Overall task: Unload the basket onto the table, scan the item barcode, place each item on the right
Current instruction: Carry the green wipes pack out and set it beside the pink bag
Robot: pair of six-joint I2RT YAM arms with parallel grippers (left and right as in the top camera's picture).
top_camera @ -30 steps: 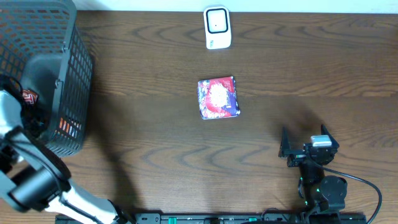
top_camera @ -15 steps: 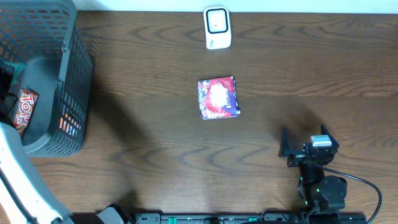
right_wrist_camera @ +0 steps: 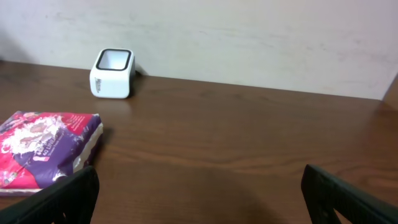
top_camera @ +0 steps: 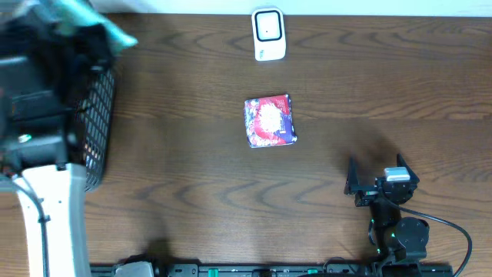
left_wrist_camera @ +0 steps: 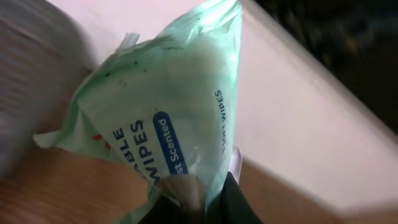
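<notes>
1. the left hand (left_wrist_camera: 189, 196) is clamped narrow on a pale green wipes packet (left_wrist_camera: 168, 118), pinching its lower edge; the packet fans out above the fingers.
2. from overhead, that arm and the packet show blurred over the grey plastic basket (top_camera: 98, 115) at the far left corner of the worktop (top_camera: 192, 177).
3. the right hand (top_camera: 375, 173) sits at the near right of the worktop, fingers spread wide and holding nothing.
4. the white scanner (top_camera: 269, 35) stands at the middle of the far edge, well apart from the wipes packet.
5. a red packet (top_camera: 270, 121) lies flat mid-worktop, on the near side of the scanner.
</notes>
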